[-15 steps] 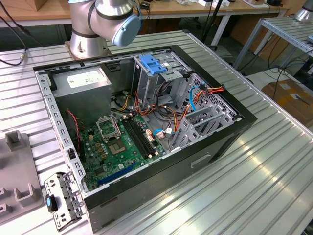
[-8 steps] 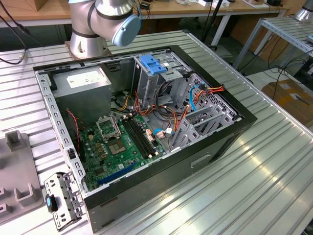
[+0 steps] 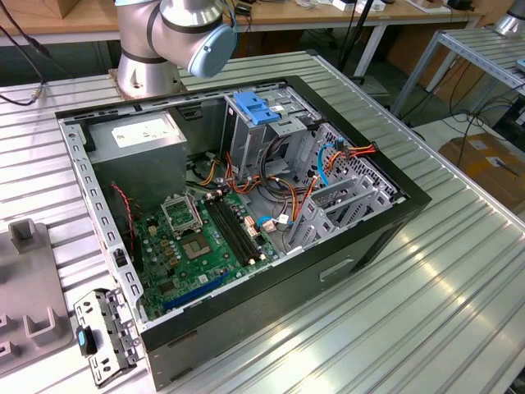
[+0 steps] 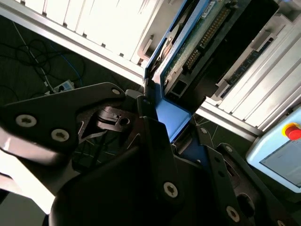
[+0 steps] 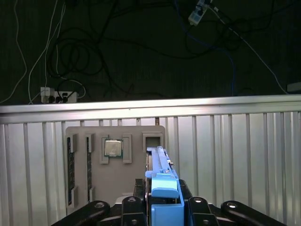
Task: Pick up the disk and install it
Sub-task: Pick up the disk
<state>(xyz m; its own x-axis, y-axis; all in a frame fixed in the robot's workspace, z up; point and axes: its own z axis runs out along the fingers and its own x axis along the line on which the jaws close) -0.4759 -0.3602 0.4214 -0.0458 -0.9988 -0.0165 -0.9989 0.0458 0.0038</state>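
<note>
The disk stands edge-on between my black fingers in the first wrist view, its blue side rail facing the camera. Its far end lies over the grey fixture tray; I cannot tell whether it touches the tray. In the second wrist view the disk shows its green circuit-board side and blue rail, and my gripper is shut on its near end. The open computer case lies on the table in the exterior view, with the grey drive cage at its back.
A blue plastic bracket tops the drive cage. The grey power-supply box fills the case's back corner on the exterior view's left. Orange and blue cables cross the case. The fixture tray holds a processor chip and memory sticks. Cables hang beyond the table edge.
</note>
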